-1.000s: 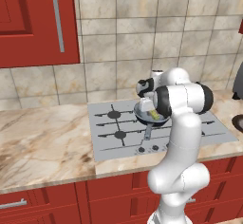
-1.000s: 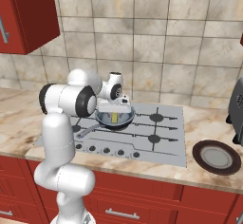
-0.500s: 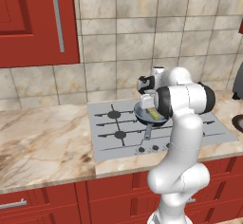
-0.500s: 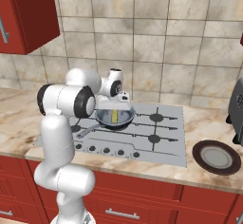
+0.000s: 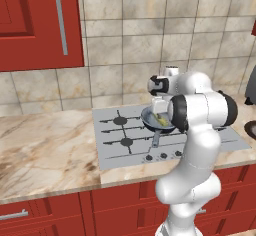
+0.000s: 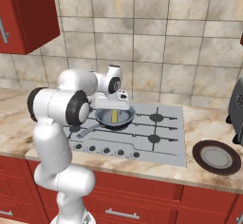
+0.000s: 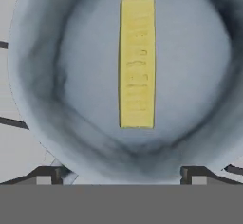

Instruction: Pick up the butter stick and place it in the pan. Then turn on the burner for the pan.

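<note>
Nearby, a dark plate [image 6: 217, 157] sits right of the cooktop [image 6: 161, 142].

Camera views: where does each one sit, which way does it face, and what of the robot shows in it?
Left base view: behind the arm to its left, looking forward and down at the cooktop; the white arm rises at lower right, hiding part of the pan.
Right base view: behind to its right; arm at lower left, open gripper over the pan, plate on the counter.
Hand view: on the hand, looking straight down into the pan; fingertips at the bottom.
All three share the butter stick lying in the pan.
</note>
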Robot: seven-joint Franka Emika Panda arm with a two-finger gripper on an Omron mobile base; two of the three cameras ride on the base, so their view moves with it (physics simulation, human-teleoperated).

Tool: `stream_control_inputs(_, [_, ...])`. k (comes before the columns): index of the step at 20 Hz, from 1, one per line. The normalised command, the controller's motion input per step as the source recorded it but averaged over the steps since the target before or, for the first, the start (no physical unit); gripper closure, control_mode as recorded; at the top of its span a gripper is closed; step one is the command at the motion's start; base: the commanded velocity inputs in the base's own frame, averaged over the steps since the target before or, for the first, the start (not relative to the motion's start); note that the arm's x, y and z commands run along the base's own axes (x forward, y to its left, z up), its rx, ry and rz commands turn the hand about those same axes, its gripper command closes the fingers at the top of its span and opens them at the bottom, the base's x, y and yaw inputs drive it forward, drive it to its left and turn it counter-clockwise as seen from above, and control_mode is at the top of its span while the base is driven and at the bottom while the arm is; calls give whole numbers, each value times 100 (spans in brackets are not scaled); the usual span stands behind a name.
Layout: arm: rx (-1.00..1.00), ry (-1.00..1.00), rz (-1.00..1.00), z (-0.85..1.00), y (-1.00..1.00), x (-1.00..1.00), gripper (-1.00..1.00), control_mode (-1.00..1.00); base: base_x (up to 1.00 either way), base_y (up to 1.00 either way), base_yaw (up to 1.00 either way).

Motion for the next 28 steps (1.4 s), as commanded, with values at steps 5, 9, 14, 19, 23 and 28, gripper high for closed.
stream_control_inputs(5, [3,0,0,0,-6,-64,-100,-100,0,0,0])
stream_control_inputs(9, [1,0,0,0,-16,-53,-100,-100,0,0,0])
stream_control_inputs(14, [0,0,0,0,-7,-47,-100,-100,0,0,0])
stream_control_inputs(19, [0,9,0,0,0,-29,-100,-100,0,0,0])
stream_control_inputs(23, [0,5,0,0,0,-17,-100,-100,0,0,0])
stream_control_inputs(28, [0,0,-1,-2,0,-16,-100,-100,0,0,0])
